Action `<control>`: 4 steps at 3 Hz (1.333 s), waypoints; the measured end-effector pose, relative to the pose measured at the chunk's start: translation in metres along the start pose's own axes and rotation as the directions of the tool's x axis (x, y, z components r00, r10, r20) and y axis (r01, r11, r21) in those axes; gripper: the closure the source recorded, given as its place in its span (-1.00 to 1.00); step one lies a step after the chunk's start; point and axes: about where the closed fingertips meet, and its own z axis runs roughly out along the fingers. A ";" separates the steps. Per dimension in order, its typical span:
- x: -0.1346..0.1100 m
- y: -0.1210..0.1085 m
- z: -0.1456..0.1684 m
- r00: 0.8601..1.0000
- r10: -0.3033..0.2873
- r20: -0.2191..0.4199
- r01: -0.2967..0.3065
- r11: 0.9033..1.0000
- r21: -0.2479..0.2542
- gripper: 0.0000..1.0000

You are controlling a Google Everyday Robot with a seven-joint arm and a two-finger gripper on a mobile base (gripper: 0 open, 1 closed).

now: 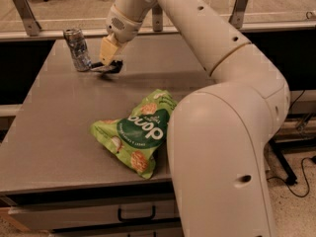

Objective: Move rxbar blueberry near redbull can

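The redbull can (78, 49) stands upright at the far left of the grey table (54, 132). My gripper (107, 62) hangs down just to the right of the can, low over the table. It is letting go of the rxbar blueberry (105, 68), a small dark flat bar that pokes out under the fingertips. The bar's left end is close to the foot of the can. Most of the bar shows below the gripper.
A large green crinkly chip bag (138, 131) lies in the middle front of the table. My white arm (222, 132) reaches over the right side of the table. A rail and a window ledge (276, 26) run behind the far edge.
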 end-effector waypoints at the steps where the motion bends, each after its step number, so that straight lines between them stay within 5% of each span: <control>1: -0.009 0.008 0.008 1.000 -0.011 0.016 0.010 1.000 0.005 -0.28; 2: -0.007 0.006 0.010 1.000 0.020 0.009 -0.020 0.999 0.039 -0.76; 3: 0.011 -0.012 -0.002 0.992 0.128 0.017 -0.130 0.983 0.133 -1.00; 4: 0.047 -0.045 -0.041 0.955 0.283 0.084 -0.296 0.922 0.251 -1.00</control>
